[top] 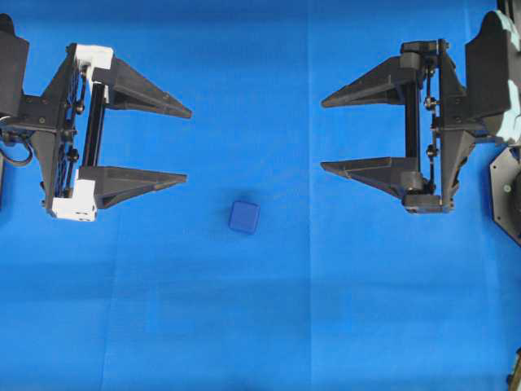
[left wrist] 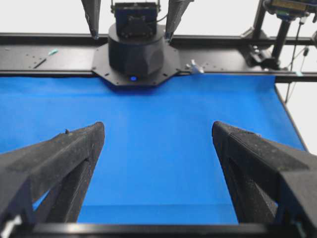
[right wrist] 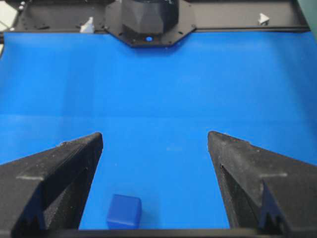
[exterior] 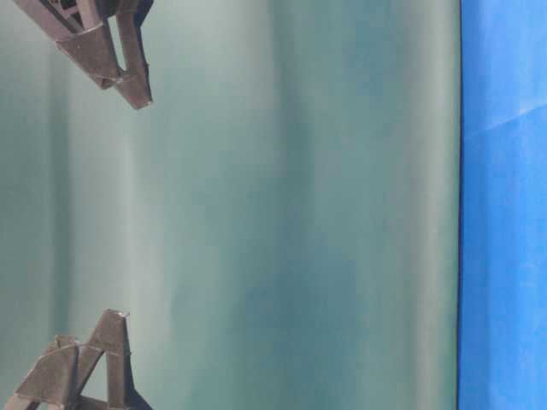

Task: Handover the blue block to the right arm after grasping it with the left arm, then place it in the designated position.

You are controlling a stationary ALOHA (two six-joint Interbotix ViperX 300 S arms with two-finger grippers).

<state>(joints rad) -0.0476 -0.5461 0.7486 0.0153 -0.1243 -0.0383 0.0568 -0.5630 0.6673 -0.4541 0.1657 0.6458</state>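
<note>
The small dark-blue cube, the blue block [top: 244,217], sits alone on the bright blue cloth [top: 260,326] covering the counter, roughly midway between the two arms and a little nearer the viewer than both in the overhead view. It looks rigid, light and smooth-sided, so it should neither crush nor sag; the likely risk is a slip or a twist if it is pinched across a corner. Two opposite flat faces make the sensible place to take hold, and since it lies slightly turned on the cloth, the fingers would probably need to line up with those faces. The left arm's hand [top: 183,143], black with white plastic pieces on its rail, hovers to the left of the block and a bit farther back, its fingers spread wide apart with nothing between them; its own wrist view shows cloth ahead but no block. The all-black right arm's hand [top: 326,134] faces it from the right, fingers also well apart and empty, and the block appears low and to the left in its wrist view [right wrist: 124,212]. Nothing is grasped yet.
</note>
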